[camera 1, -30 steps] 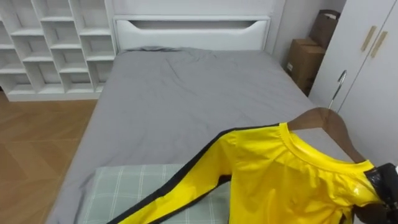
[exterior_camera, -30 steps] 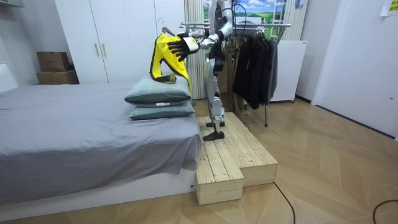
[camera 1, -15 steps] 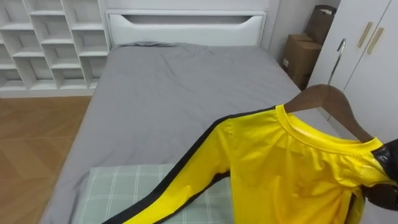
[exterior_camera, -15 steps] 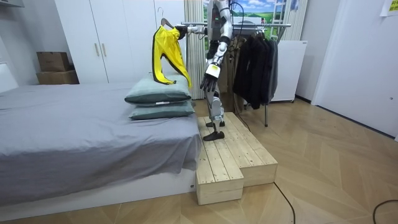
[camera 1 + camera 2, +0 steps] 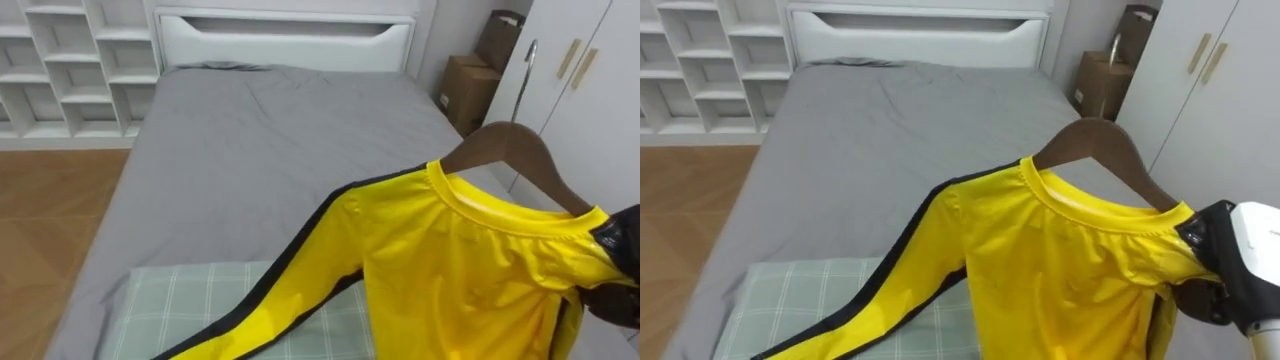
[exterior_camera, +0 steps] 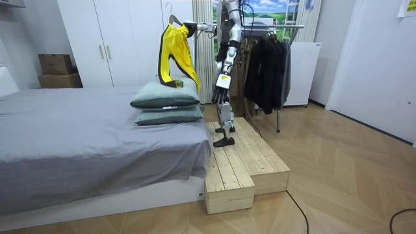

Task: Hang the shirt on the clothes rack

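At the right edge of the eye views, the right hand (image 5: pixel 1212 290) has its dark fingers curled round the shoulder of the yellow shirt (image 5: pixel 450 270), which is draped on a wooden hanger (image 5: pixel 510 155). The shirt fills the lower right, and its black-striped sleeve trails down to the lower left over a green checked pillow (image 5: pixel 180 310) on the grey bed (image 5: pixel 250 150). In the room view the robot stands on a wooden platform (image 6: pixel 244 162) beside the bed. Its left hand (image 6: pixel 221 80) hangs low, and its fingers are open.

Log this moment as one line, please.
right hand: holds shirt on hanger | shirt: raised over pillow | left hand: at side | stand: platform by bed
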Tool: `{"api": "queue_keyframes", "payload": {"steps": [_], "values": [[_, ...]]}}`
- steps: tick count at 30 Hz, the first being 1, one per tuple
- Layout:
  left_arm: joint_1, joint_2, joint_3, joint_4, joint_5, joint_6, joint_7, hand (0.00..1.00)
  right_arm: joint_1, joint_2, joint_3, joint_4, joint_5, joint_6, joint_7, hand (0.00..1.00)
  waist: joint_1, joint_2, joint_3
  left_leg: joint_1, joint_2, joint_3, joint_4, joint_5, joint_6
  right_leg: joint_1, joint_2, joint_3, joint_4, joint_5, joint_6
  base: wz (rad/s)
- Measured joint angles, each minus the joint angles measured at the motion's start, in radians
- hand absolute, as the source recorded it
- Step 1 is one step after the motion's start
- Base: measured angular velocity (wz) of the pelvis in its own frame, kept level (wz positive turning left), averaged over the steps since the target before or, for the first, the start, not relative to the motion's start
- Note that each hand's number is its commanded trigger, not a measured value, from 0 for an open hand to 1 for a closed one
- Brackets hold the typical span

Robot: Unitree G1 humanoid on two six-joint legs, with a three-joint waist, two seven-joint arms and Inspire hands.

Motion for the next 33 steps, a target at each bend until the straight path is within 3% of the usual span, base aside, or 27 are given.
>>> {"api": "queue_keyframes", "payload": {"steps": [9, 12, 14, 16, 19, 21, 23, 25, 26, 29, 33], "values": [[-0.028, 0.0, -0.08, 0.005, 0.001, 0.022, -0.072, 0.0, 0.0, 0.001, 0.003, 0.0, 0.01, -0.001, -0.008, 1.0, -0.024, -0.012, 0.0103, -0.009, 0.004, 0.022, -0.002, -0.001, -0.001, -0.025, 0.003, 0.025, 0.011, 0.0, 0.0, -0.08], [-0.027, 0.008, -0.098, 0.008, 0.003, 0.04, -0.098, 0.0, 0.018, 0.002, 0.007, -0.001, 0.007, 0.0, -0.021, 1.0, -0.031, -0.028, 0.0064, -0.022, 0.006, 0.034, 0.004, -0.001, 0.0, -0.04, 0.003, 0.033, 0.012, 0.0, 0.0, -0.11], [-0.023, 0.015, -0.111, 0.016, 0.012, 0.046, -0.122, 0.0, 0.038, 0.005, 0.015, -0.002, 0.0, 0.001, -0.022, 1.0, -0.029, -0.035, 0.0021, -0.024, 0.014, 0.058, 0.01, -0.012, -0.002, -0.053, 0.01, 0.057, 0.016, 0.004, 0.003, -0.26], [-0.024, 0.018, -0.118, 0.034, 0.015, 0.051, -0.13, 0.0, 0.056, 0.014, 0.021, -0.002, 0.004, -0.001, -0.022, 1.0, -0.028, -0.03, 0.005, -0.024, 0.032, 0.081, 0.035, -0.034, -0.005, -0.058, 0.02, 0.055, 0.025, 0.013, 0.009, -0.45], [-0.028, 0.027, -0.14, 0.076, 0.023, 0.069, -0.147, 0.0, 0.064, 0.027, 0.029, -0.002, 0.002, -0.005, -0.022, 1.0, -0.021, -0.027, 0.0041, -0.022, 0.063, 0.173, 0.062, -0.061, -0.01, -0.099, 0.035, 0.052, 0.049, 0.021, 0.007, -0.83], [-0.027, 0.032, -0.148, 0.096, 0.026, 0.075, -0.163, 0.0, 0.065, 0.027, 0.029, -0.004, 0.003, -0.012, -0.022, 1.0, -0.02, -0.02, 0.0082, -0.014, 0.088, 0.236, 0.074, -0.074, -0.015, -0.115, 0.044, 0.029, 0.046, 0.037, -0.001, -1.07], [-0.026, 0.041, -0.152, 0.112, 0.029, 0.077, -0.174, 0.0, 0.065, 0.027, 0.03, -0.005, 0.005, -0.024, -0.022, 1.0, -0.021, -0.014, 0.009, 0.003, 0.108, 0.3, 0.074, -0.089, -0.021, -0.128, 0.045, -0.037, 0.047, 0.047, -0.013, -0.95], [-0.034, 0.048, -0.156, 0.11, 0.028, 0.081, -0.19, 0.0, 0.064, 0.029, 0.046, -0.003, 0.003, -0.026, -0.022, 1.0, -0.019, 0.002, 0.0125, 0.033, 0.13, 0.385, 0.083, -0.107, -0.031, -0.141, 0.031, -0.173, 0.054, 0.059, -0.028, -1.18], [-0.042, 0.048, -0.155, 0.111, 0.028, 0.085, -0.195, 0.0, 0.063, 0.028, 0.063, -0.003, 0.0, -0.026, -0.022, 1.0, -0.01, 0.005, 0.0096, 0.048, 0.14, 0.431, 0.093, -0.118, -0.035, -0.15, 0.025, -0.213, 0.065, 0.063, -0.032, -1.14], [-0.059, 0.049, -0.16, 0.11, 0.018, 0.096, -0.207, 0.0, 0.065, 0.03, 0.107, -0.003, 0.001, -0.032, -0.021, 1.0, -0.005, 0.026, 0.0112, 0.095, 0.159, 0.529, 0.103, -0.137, -0.051, -0.162, 0.018, -0.283, 0.089, 0.071, -0.042, -1.0], [-0.061, 0.048, -0.174, 0.11, 0.007, 0.129, -0.207, 0.0, 0.065, 0.03, 0.117, -0.003, 0.003, -0.041, -0.021, 1.0, -0.027, 0.026, 0.0087, 0.104, 0.163, 0.571, 0.106, -0.147, -0.062, -0.19, 0.018, -0.299, 0.112, 0.071, -0.044, -0.46]]}}
